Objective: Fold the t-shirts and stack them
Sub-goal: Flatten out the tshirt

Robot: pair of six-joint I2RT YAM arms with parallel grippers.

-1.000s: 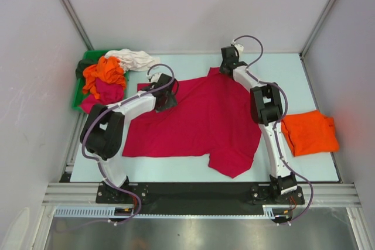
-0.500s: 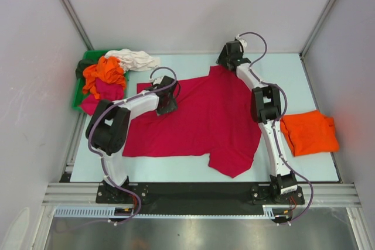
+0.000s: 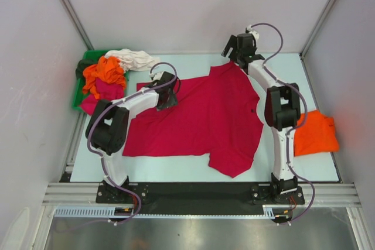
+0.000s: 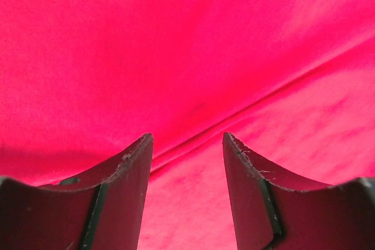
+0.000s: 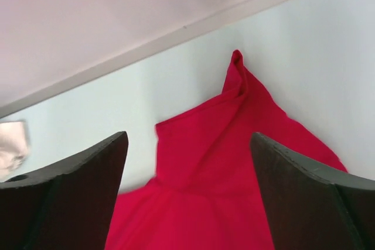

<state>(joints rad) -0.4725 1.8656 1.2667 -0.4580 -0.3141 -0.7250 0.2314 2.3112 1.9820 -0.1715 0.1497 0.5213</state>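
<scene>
A large crimson-red t-shirt lies spread across the middle of the table. My left gripper hovers low over its left shoulder area. The left wrist view shows the jaws open, with red cloth and a fold line under the gap and nothing pinched. My right gripper stands wide open above the far table edge, just beyond the shirt's far sleeve, which lies loose on the table below the open jaws. A folded orange t-shirt rests at the right.
At the far left a green bin holds a heap of shirts: orange, magenta, white spilling onto the table, and a dark one. White walls close in the back and sides.
My right gripper has opened, let go of the red shirt's far sleeve and lifted up. The sleeve now lies bunched up. The left gripper has barely moved.
</scene>
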